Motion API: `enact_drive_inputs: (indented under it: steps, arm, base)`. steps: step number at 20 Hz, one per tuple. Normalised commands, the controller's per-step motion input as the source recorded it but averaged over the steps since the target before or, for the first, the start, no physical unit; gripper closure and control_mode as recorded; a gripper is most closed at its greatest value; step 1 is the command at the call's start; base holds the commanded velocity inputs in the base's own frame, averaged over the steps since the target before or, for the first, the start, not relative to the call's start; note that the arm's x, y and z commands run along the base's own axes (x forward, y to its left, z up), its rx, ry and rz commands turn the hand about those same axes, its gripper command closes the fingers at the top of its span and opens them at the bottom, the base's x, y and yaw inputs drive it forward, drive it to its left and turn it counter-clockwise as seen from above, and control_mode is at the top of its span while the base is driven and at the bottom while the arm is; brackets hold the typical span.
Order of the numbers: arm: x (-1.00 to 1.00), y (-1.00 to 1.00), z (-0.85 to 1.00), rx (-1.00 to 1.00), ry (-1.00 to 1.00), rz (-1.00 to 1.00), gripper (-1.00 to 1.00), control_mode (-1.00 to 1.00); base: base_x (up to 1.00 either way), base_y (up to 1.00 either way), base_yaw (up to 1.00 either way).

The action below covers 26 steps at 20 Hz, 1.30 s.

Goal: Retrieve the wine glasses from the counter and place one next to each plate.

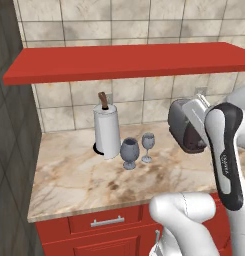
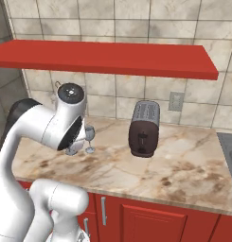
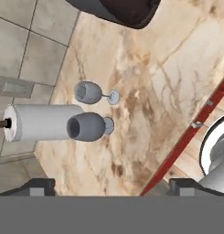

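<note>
Both glasses wait on the counter.
My gripper [image 3: 111, 186] is open, empty; the dark glass [image 1: 129, 152] and pale glass [image 1: 148, 146] stand untouched beside the paper-towel roll [image 1: 106, 131].

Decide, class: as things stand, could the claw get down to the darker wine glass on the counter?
Probably yes. The open claw hangs off to the side of the dark glass, nothing between. The paper-towel roll and paler glass stand close beside it, so room is tight.

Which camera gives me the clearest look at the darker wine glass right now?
Left base view: the dark wine glass stands whole and unobstructed beside the paper-towel roll. Hand view shows it lying sideways in frame. In the right base view the arm hides most of it.
</note>
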Motion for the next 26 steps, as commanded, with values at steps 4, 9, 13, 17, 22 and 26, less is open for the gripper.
enact_drive_inputs:
  steps: [4,9,13,17,22,26]
  arm:
    - [-0.02,-0.02,-0.02,0.42,0.0,-0.07,-1.0,-1.0]
    - [0.0,0.0,-0.13,0.24,0.08,-0.04,-1.0,-1.0]
    - [0.0,0.0,-0.23,0.24,0.14,-0.03,-1.0,-1.0]
    - [0.0,0.0,-0.21,0.32,0.29,-0.09,-1.0,-1.0]
    - [-0.01,0.0,-0.36,0.23,0.2,-0.19,-1.0,-1.0]
    - [0.0,0.06,-0.44,0.03,0.18,-0.32,-1.0,-1.0]
  base:
    - [0.0,0.0,0.0]
    - [0.0,0.0,0.0]
    - [0.0,0.0,0.0]
    - [0.0,0.0,0.0]
    - [0.0,0.0,0.0]
    - [0.0,0.0,0.0]
